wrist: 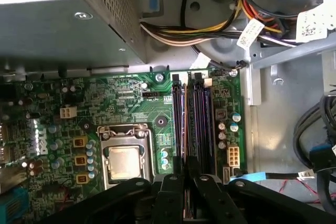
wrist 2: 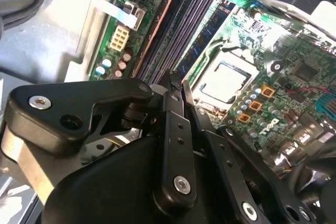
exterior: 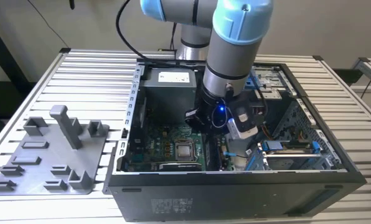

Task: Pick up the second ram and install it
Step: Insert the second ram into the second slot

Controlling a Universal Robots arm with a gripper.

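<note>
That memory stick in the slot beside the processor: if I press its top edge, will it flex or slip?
The memory stick looks like a thin flat board: probably stiff lengthwise, but fragile if pushed sideways. Held on edge in its slot, it likely won't tip. Its narrow top edge may let the gripper slide off.

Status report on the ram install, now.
Hand down inside the case, over the memory slots. One ram stick seated; whether it's the second, cannot tell. Cables clear of the slots.
</note>
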